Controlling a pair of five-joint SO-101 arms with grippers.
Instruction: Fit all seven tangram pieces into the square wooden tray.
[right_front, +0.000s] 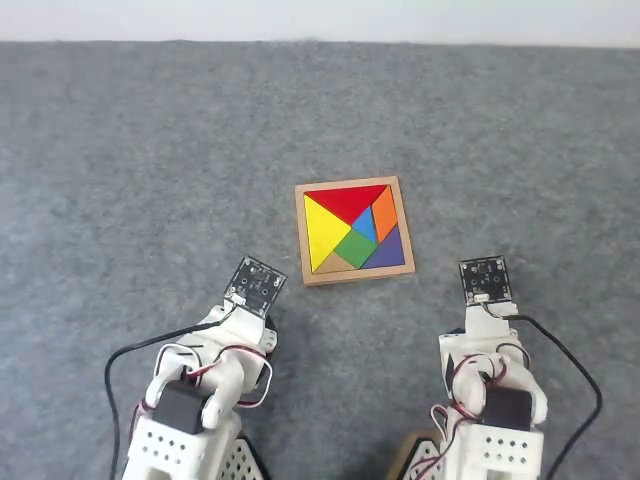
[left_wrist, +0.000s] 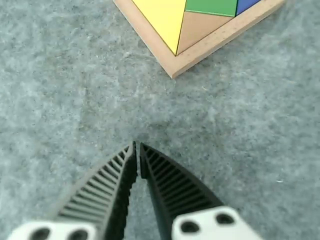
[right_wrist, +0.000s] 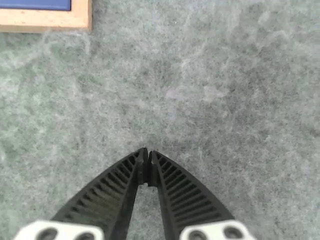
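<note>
The square wooden tray (right_front: 355, 273) lies mid-table with coloured tangram pieces flush inside: red (right_front: 347, 202), yellow (right_front: 322, 228), orange (right_front: 384, 212), blue (right_front: 365, 226), green (right_front: 354, 247), purple (right_front: 388, 250) and tan (right_front: 331, 262). Its near corner (left_wrist: 175, 64) appears in the left wrist view with yellow (left_wrist: 161, 15) and tan (left_wrist: 200, 26) pieces. My left gripper (left_wrist: 136, 146) is shut and empty over the carpet, short of that corner. My right gripper (right_wrist: 147, 151) is shut and empty, off the tray's other near corner (right_wrist: 80, 20).
Grey carpet (right_front: 150, 170) covers the table on every side of the tray. Both arm bases (right_front: 185, 430) (right_front: 490, 430) stand at the near edge, with cables looping beside them. A pale wall strip (right_front: 320, 20) runs along the far edge.
</note>
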